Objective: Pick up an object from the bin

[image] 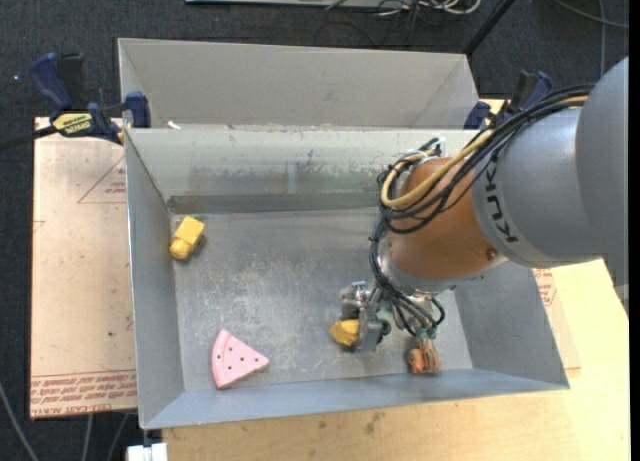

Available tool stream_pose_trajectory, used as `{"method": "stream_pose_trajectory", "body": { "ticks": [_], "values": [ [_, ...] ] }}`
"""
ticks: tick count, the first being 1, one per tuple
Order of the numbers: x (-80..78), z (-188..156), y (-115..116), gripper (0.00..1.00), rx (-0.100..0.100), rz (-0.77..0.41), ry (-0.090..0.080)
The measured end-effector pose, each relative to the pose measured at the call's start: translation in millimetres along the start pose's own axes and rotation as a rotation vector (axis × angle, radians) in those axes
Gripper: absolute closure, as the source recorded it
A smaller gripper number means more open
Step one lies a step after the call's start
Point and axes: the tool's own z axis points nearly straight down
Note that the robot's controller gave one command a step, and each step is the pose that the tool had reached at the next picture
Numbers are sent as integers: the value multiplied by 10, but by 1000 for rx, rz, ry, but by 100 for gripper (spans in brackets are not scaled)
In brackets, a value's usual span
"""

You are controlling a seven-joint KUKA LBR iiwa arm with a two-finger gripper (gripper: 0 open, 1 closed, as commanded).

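One camera, high over bin (152,249), tilted downward.

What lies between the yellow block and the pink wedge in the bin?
Nothing; the camera view shows only bare bin floor between the yellow block and the pink wedge.

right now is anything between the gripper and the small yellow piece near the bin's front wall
Nothing visible does. The gripper is right down beside the small yellow piece; the pink wedge and the yellow block lie well apart, further left.

The grey arm (560,189) reaches into the bin (300,89) over its right edge. Its orange-covered wrist (440,234) points down, the gripper (366,321) low near the front wall.
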Motion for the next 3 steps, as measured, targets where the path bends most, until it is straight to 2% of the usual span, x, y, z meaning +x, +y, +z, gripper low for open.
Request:
{"method": "stream_pose_trajectory", "body": {
  "ticks": [2,3],
  "values": [
    [8,-109,3,100,0,0,3],
    [14,-275,5,100,0,0,5]
  ]
}}
